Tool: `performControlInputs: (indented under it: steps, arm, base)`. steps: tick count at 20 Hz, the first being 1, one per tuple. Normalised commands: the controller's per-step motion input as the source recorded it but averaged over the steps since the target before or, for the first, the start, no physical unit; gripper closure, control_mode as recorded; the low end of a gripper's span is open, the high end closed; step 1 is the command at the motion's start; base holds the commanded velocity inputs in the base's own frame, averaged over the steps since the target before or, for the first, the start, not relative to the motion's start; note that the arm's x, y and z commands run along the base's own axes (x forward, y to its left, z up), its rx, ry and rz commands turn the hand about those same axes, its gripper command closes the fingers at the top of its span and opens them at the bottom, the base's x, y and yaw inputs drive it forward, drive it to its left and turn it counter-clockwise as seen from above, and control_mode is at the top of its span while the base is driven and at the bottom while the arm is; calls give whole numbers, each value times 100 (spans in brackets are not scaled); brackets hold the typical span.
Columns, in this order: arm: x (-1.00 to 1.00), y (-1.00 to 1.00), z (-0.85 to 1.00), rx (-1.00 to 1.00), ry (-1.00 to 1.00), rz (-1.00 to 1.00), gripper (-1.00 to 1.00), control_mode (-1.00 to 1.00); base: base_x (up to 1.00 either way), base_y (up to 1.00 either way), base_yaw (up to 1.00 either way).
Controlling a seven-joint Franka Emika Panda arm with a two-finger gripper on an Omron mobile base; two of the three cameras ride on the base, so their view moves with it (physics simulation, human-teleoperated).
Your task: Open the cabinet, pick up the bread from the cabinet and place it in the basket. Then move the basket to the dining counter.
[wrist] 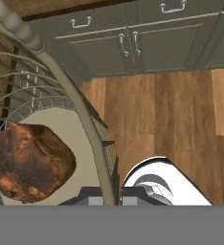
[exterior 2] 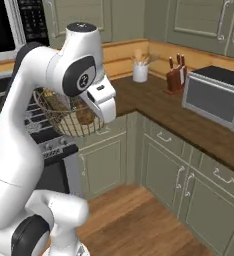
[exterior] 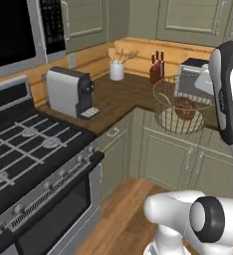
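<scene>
basket with bread aloft beside toaster oven.

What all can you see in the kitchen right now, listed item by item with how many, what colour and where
basket: one, pale wire mesh with cream base, held up in the air over the floor in front of the corner cupboards
bread: one, dark brown, lying inside the basket
coffee machine: one, silver and black, on the worktop beside the stove
stove: one, black grates with steel front, at left
utensil jar: one, white, in the worktop corner
knife block: one, dark red, against the back wall
toaster oven: one, silver, on the worktop at right
microwave: one, black and steel, above the stove
gripper: one, dark fingertips, closed on the basket's rim
</scene>
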Motion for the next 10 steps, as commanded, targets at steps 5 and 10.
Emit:
performControlInputs:
  steps: [5, 10]
  arm:
    - [0, 0, 0, 0, 0, 0, 100, 100]
    - [0, 0, 0, 0, 0, 0, 100, 100]
  base:
    - [0, 0, -99]
    - [0, 5, -100]
